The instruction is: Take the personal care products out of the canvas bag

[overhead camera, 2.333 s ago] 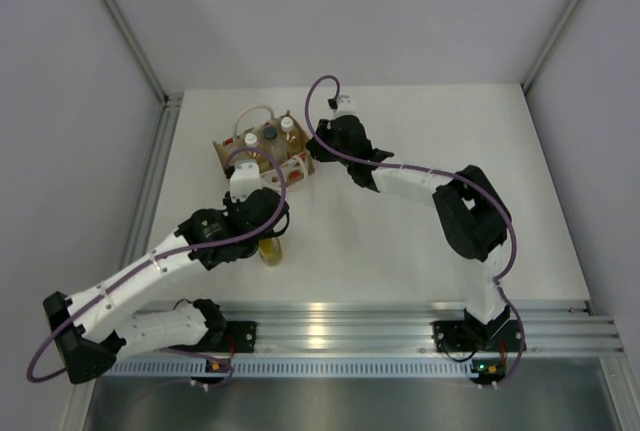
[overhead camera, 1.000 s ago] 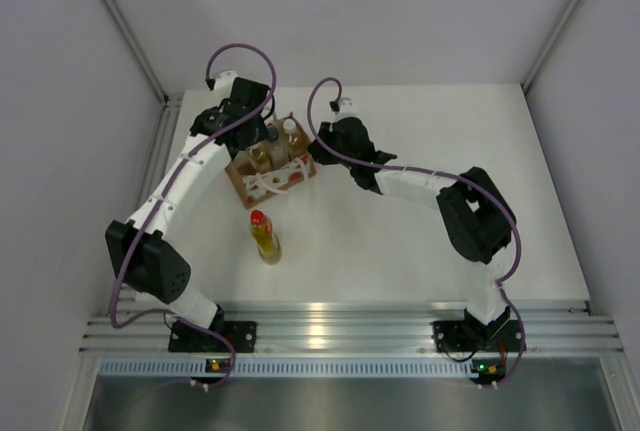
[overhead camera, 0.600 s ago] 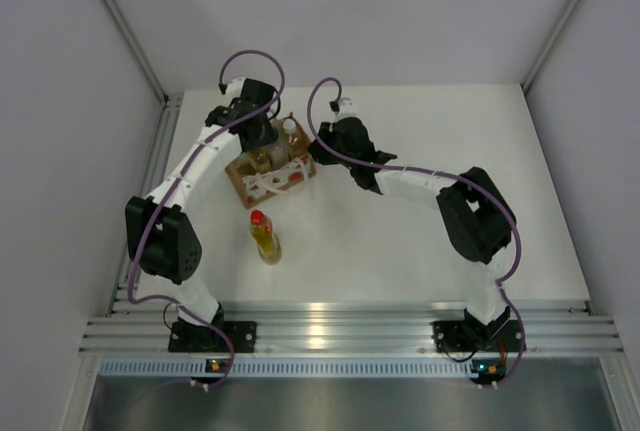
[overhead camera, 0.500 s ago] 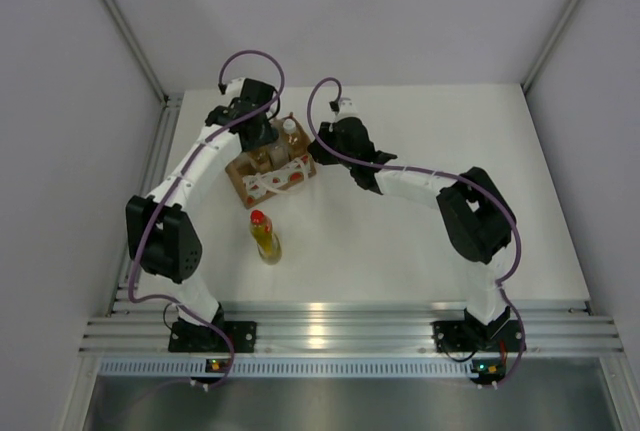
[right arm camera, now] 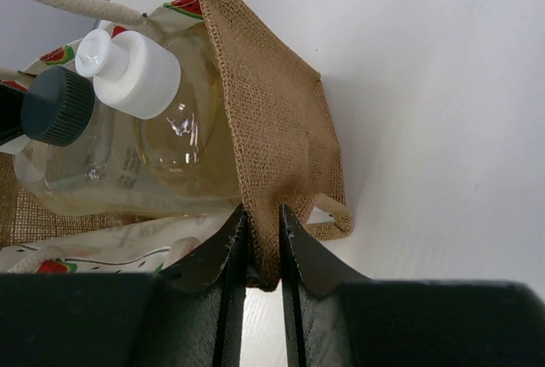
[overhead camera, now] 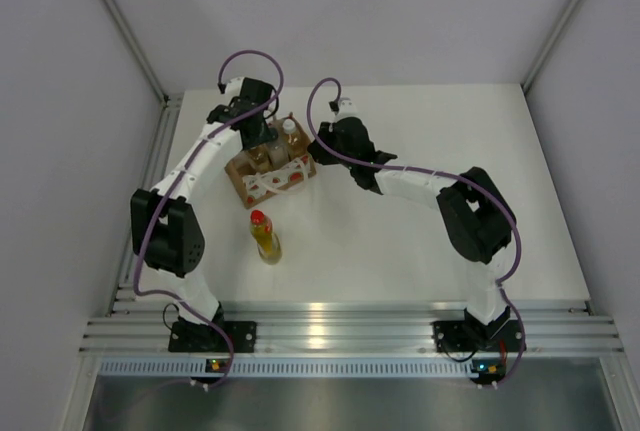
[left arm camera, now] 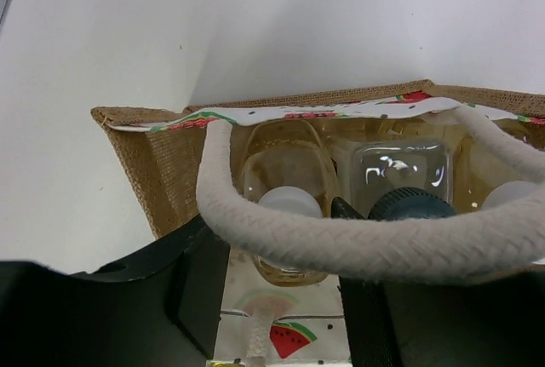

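While the right gripper (right arm camera: 262, 218) is pinching a wall of the canvas bag (right arm camera: 285, 129), steadying it by the far edge of the tabletop (overhead camera: 450, 121), the left gripper (left arm camera: 274, 231) is straddling a white-capped bottle (left arm camera: 281, 167) inside. Is it squeezing yet? Cannot tell.

Reaches the white, purple-cabled left arm (overhead camera: 195, 166) far forward, wrist bent downward; holds the black left tool (left arm camera: 274, 243) with jaws apart. Stretches the white right arm (overhead camera: 410, 183) forward and leftward; clamps the black right tool (right arm camera: 261, 218) shut on the wall of the tan-brown canvas bag (right arm camera: 281, 129).
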You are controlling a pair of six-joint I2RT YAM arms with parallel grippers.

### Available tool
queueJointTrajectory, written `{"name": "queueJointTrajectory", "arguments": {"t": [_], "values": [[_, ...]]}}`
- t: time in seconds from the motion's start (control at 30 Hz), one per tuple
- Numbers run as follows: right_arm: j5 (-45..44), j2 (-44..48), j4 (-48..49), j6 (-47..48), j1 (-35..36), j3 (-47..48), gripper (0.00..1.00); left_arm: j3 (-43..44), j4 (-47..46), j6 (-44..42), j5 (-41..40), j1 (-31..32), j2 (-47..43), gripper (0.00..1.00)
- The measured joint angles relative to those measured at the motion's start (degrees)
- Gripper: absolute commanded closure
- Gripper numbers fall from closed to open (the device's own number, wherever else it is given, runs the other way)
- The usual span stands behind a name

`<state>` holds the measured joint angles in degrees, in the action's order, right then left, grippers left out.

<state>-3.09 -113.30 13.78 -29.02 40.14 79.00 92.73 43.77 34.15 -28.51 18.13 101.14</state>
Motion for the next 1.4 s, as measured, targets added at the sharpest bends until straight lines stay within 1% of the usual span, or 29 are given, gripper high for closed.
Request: {"name": "queueJointTrajectory", "arguments": {"t": [0.03,0.07,0.13,0.17,0.2,0.27,0.3,0.53,0.77,1.13,1.4], "values": [[0.02,0.0,0.0,0.0,0.0,0.0,0.97,0.07,-0.22,-0.09,0.2,-0.04,0.2,0.51],[0.04,0.0,0.0,0.0,0.0,0.0,0.97,0.2,-0.31,-0.09,0.31,-0.04,0.42,0.6],[0.11,0.0,0.0,0.0,0.0,0.0,0.97,0.42,-1.18,0.02,0.7,-0.04,0.63,0.69],[0.13,0.0,0.0,0.02,0.0,0.0,0.97,0.74,-1.11,-0.24,0.7,-0.04,0.66,0.76],[0.13,0.0,0.0,0.0,0.0,0.0,0.97,0.72,-0.9,-0.42,0.9,-0.02,0.66,0.79],[0.15,0.0,-0.02,0.02,0.0,0.0,0.97,0.74,-0.81,-0.68,1.03,-0.04,0.66,0.88],[0.15,0.0,0.0,0.0,0.0,0.0,0.97,0.74,-0.81,-0.79,1.09,-0.04,0.66,1.0],[0.15,0.0,0.0,0.0,0.0,0.0,0.97,0.98,-0.5,-2.16,1.79,-0.04,0.59,1.0],[0.13,0.0,-0.02,-0.09,-0.02,0.0,0.97,1.46,1.55,-4.87,4.37,-0.09,-1.31,1.0],[0.11,-0.02,-0.04,-0.42,-0.02,0.0,0.97,8.66,6.56,-7.98,6.45,-0.15,-6.21,1.0],[-0.15,0.0,-0.09,-0.66,-0.02,0.0,0.98,13.33,12.33,-9.03,11.08,-0.17,-10.12,1.0]]}}
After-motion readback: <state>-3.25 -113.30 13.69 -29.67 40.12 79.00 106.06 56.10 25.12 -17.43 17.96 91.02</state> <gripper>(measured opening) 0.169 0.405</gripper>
